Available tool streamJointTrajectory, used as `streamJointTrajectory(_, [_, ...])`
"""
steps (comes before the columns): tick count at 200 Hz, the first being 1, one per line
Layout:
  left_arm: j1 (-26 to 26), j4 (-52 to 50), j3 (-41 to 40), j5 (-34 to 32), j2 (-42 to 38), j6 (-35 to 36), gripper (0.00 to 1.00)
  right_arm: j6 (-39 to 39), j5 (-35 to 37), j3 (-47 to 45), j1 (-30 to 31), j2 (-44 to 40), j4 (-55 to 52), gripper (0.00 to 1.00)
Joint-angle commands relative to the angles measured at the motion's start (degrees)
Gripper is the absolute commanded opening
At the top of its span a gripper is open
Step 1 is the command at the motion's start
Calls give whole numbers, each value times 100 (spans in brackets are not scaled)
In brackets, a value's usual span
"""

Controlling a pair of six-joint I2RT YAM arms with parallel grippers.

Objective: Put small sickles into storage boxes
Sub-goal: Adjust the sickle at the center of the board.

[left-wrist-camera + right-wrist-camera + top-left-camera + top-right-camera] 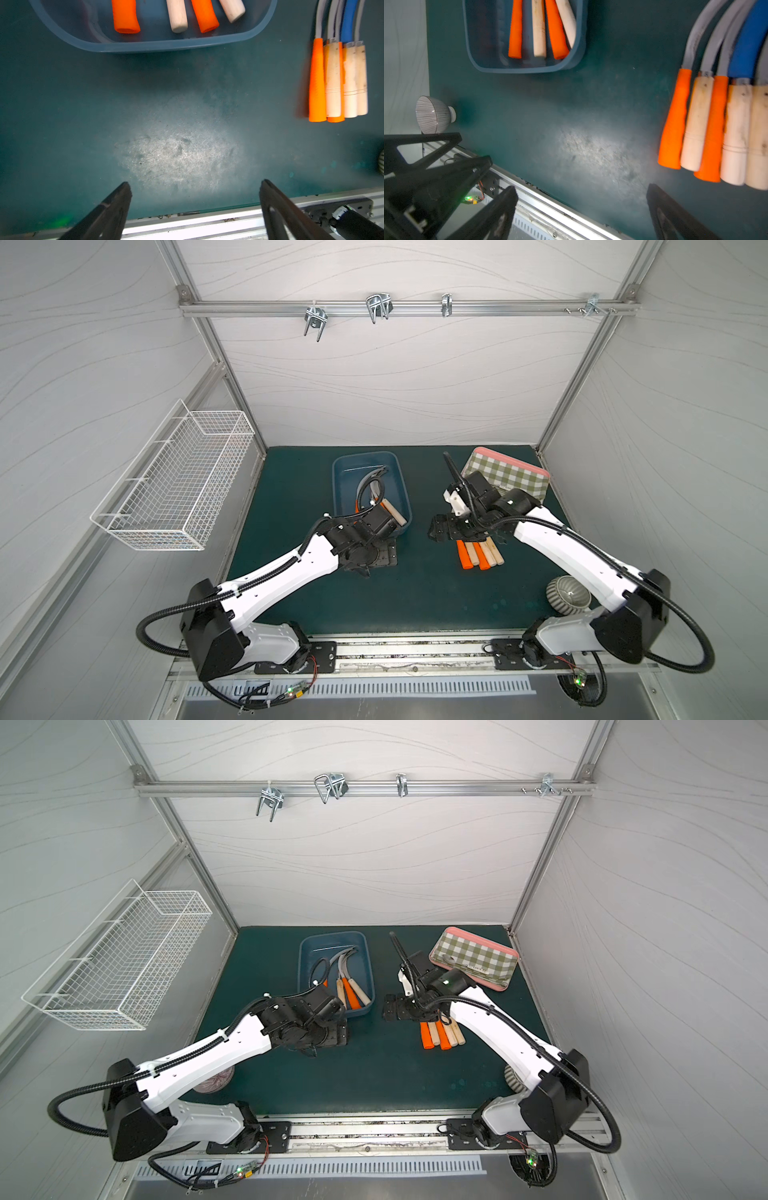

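Sickles [695, 124], orange or wooden handles, one blue blade [749, 41], left claw [195, 182], right claw [581, 186] spread wide

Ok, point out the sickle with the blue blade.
The blue-bladed sickle lies among those on the mat, not in the tub; every other visible blade is grey.

The left arm [286, 570] and the right arm [577, 556] are each built of white moulded links joined by black housings, with black corrugated conduit [141, 630] looped along them. Black screwed base plates [324, 649], small green-lit circuit boards [297, 688] with red wires, and black tapered fingers [116, 207] are seen.
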Motion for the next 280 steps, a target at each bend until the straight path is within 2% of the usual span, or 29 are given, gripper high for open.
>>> streamJointTrajectory(1, [-193, -25, 467, -352, 342, -503, 88, 82, 218, -263, -99, -535, -527, 99])
streamJointTrajectory(74, [-525, -197, 1324, -457, 1593, -984, 76, 309, 449, -880, -176, -1932, -1381, 99])
streamJointTrajectory(139, [-677, 13, 1932, -128, 2510, -919, 75, 768, 481, -1323, -180, -3041, -2003, 99])
streamJointTrajectory(202, [-846, -34, 3071, 231, 3659, -558, 75, 1144, 487, -1547, -179, -3757, -2402, 99])
streamJointTrajectory(280, [-908, -407, 4795, 581, 4980, -135, 76, 1211, 600, -1582, -172, -4017, -2689, 99])
